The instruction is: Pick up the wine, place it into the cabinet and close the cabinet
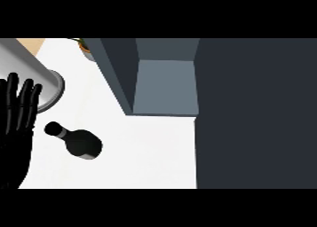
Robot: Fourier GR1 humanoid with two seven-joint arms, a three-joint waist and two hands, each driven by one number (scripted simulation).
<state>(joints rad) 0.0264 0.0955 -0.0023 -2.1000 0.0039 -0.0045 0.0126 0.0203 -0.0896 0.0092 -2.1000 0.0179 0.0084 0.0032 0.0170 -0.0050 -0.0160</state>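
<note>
A dark wine bottle (79, 141) stands on the white counter (148, 150), seen from above, its neck pointing up-left. My left hand (11, 119) shows at the left edge, open with fingers straight up, just left of the bottle and not touching it. The cabinet (164, 82) stands at the back, its inside grey-blue and its door (259, 115) swung open as a large dark panel on the right. My right hand does not show.
A grey metal cylinder (29, 71) stands at the back left, behind my left hand. A small potted plant (86, 48) sits by the cabinet's left side. White counter lies between the bottle and the cabinet opening.
</note>
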